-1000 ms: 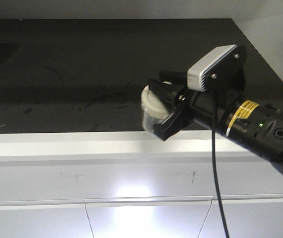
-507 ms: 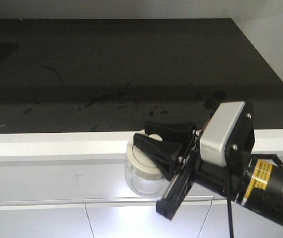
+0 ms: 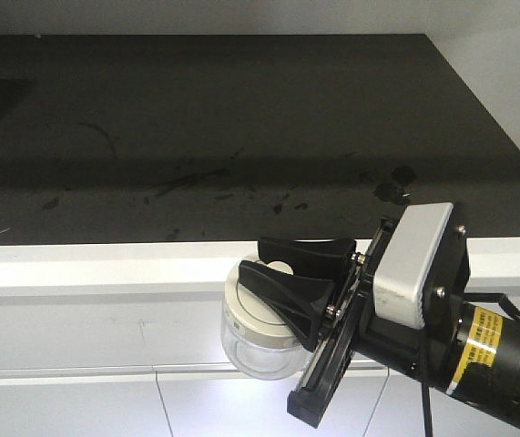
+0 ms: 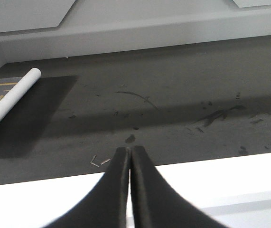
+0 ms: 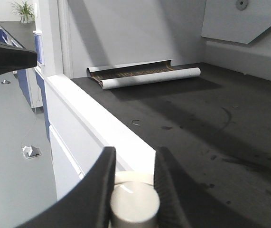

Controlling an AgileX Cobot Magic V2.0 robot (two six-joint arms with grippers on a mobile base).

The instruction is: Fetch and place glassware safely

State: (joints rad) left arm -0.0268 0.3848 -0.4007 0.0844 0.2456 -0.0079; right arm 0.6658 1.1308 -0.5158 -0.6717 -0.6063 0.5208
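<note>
1. Right gripper (image 3: 269, 262) is clamped on the knob (image 5: 134, 205) of the jar (image 3: 252, 344), which hangs below the fingers.
2. Jar is off the dark counter (image 3: 196, 118), out past its white front edge (image 3: 105, 264).
3. Left gripper (image 4: 129, 190) is pinched together, empty.
4. Judgement: carry phase. Next move calls for a level descent and release only once the base is seated; a knob-only grip may slip.

The jar (image 3: 250, 344) sits between the fingers of the right gripper (image 3: 261, 260), in front of the counter's ledge (image 3: 105, 264) (off the worktop (image 3: 196, 109)), before the drawer fronts (image 3: 59, 405). A rolled mat (image 4: 9, 97) lies at the worktop's far left.
</note>
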